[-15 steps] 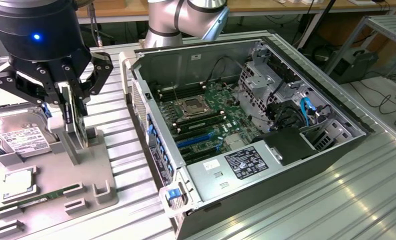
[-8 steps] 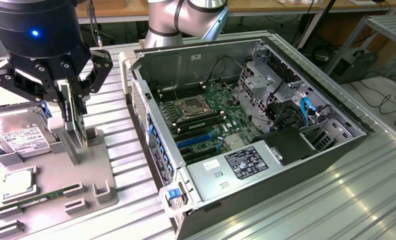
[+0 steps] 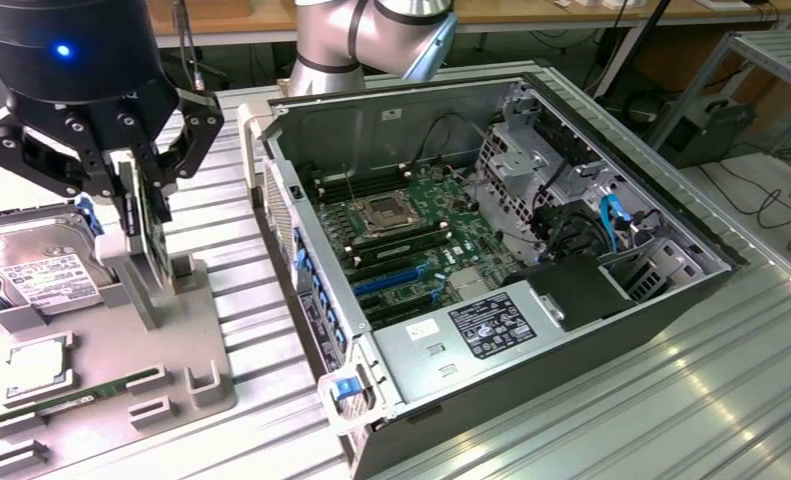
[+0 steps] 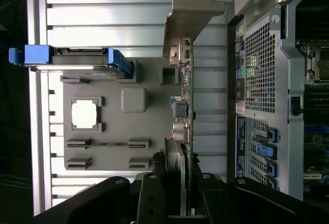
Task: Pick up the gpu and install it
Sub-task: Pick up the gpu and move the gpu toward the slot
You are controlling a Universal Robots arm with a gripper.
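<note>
Pick-up is the step in hand, judging by the exterior view: the black gripper (image 3: 139, 190) has its fingers pinched narrow on the gpu (image 3: 152, 235), which stands upright and edge-on over a post of the grey moulded holder (image 3: 168, 340), at that view's left. Whether the card's lower edge is clear of the post cannot be told. The open case (image 3: 422, 350) lies just beside the holder, its green motherboard (image 3: 422, 225) exposed, with no card fitted. A boxy silver hard drive (image 3: 28, 265) rests on the holder near the gripper.

From the wrist view, the gpu (image 4: 186, 106) is a thin green slab with small metal ports along its edge and a dull silver bracket (image 4: 190, 13) at the far end. The gripper (image 4: 182, 193) clamps the near end. So thin and rigid a card probably calls for a square, firm hold.
</note>
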